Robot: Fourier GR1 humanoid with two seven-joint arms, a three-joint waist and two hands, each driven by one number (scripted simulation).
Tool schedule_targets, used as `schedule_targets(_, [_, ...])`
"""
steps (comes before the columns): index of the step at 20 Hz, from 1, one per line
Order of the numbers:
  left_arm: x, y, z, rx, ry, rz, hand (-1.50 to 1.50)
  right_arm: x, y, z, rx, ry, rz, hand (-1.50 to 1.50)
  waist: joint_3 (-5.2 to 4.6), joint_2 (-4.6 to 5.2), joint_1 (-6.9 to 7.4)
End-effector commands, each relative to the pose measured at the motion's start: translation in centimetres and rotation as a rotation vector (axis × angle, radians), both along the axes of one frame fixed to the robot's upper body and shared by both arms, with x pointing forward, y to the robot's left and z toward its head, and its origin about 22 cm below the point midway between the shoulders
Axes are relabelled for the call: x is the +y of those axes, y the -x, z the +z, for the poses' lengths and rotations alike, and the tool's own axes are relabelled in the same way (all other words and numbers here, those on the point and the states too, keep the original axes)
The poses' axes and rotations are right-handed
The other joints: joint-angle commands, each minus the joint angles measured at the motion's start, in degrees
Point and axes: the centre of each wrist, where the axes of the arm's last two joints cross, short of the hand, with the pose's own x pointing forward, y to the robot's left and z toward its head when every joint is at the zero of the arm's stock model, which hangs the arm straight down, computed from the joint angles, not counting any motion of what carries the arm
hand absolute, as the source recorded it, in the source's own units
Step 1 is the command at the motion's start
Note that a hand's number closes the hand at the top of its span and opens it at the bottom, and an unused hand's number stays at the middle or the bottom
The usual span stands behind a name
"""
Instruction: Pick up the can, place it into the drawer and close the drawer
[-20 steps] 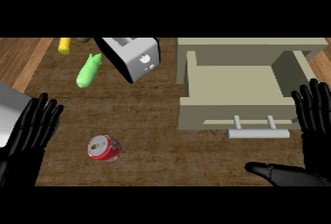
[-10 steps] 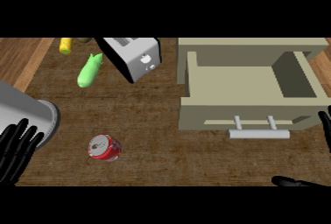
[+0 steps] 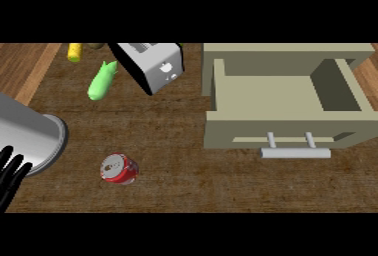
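Item: my right hand, gone from view since a second ago. Left hand [image 3: 12,172], fingers straight, has retreated leftward. Can [image 3: 119,168] untouched; drawer [image 3: 288,95] open.

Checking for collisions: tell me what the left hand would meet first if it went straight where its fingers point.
Probably the grey metal container; the left hand points its fingers up-right toward it. Depth is unclear.

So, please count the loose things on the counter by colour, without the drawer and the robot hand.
Red: 1, the red round metal can.
Green: 1, the long green vegetable.
Yellow: 1, the yellow thing at the top edge.
Brown: 1, the round thing at the top edge.
Silver: 2, the silver boxy toaster and the grey metal container.
Total: 6.
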Motion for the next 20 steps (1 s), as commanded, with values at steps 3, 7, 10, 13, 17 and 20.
schedule_targets(3, [0.6,0.7,0.4,0.01,0.172,-0.024,-1.5,-1.6,2.1,0.3,0.004,-0.003,0.016,-1.5,-0.02,-0.07,-0.13])
schedule_targets(7, [0.2,0.9,0.1,0.036,0.235,-0.024,-1.5,-3.0,2.4,0.3,0.006,0.009,0.006,-1.5,-0.01,-0.04,0.0])
schedule_targets(10, [0.3,-1.0,-1.1,0.046,0.285,-0.037,-1.5,-3.4,3.0,0.5,-0.007,0.003,0.011,-1.5,-0.03,0.01,-0.25])
schedule_targets(13, [-1.0,-2.2,0.5,0.077,0.295,-0.043,-1.5,-5.2,2.3,1.0,-0.014,0.001,0.019,-1.5,0.0,0.11,-0.26])
schedule_targets(17, [-2.1,-3.3,-2.0,0.109,0.305,-0.031,-1.5,-5.5,4.3,0.3,-0.012,-0.019,0.031,-1.5,-0.01,0.06,-0.34])
schedule_targets(20, [-2.9,-4.7,-1.8,0.103,0.305,-0.017,-1.5,-3.8,4.2,-0.3,-0.006,-0.012,0.025,-1.5,-0.01,0.1,-0.32])
